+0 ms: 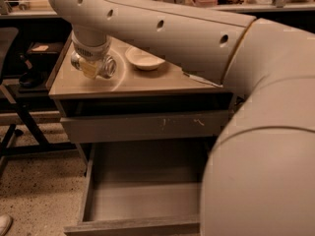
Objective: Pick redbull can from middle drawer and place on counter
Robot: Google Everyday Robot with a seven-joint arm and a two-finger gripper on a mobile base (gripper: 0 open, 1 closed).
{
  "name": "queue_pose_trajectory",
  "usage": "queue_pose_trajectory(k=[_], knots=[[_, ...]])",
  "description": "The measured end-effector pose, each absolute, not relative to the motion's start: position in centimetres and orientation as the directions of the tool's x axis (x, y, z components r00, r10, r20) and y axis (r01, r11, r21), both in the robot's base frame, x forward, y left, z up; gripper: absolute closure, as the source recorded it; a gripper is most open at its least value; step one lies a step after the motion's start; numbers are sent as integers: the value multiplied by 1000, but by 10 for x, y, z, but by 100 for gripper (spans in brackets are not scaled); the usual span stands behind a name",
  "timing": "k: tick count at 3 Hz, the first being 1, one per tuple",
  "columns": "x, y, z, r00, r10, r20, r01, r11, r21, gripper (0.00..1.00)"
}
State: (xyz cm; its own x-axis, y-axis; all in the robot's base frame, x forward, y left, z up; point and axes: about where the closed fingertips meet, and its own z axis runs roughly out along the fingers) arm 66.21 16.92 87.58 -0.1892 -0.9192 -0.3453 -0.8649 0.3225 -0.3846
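My gripper [93, 69] hangs from the wrist over the left part of the beige counter [147, 81], just above its surface. It is shut on a small silvery can, the redbull can [106, 67], which lies sideways in the grip with one round end facing right. The middle drawer [147, 193] is pulled open below, and the part of its bare grey floor that shows has nothing on it. My arm hides the drawer's right side.
A white bowl [144, 59] sits on the counter right of the gripper. A closed grey drawer front with pale scratches [147, 126] is under the counter top. My arm fills the right side. A dark stand [19, 107] is at the left.
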Motion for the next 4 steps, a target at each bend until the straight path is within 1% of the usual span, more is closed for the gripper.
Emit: queue_pose_trajectory(k=[2,3,4], knots=[[707,170,841,-240,-915,-324,-885,343,-315,100],[718,176,830,-250,-915,-317,-893,344,-290,100],[719,177,830,-251,-914,-318,-893,345,-289,81]])
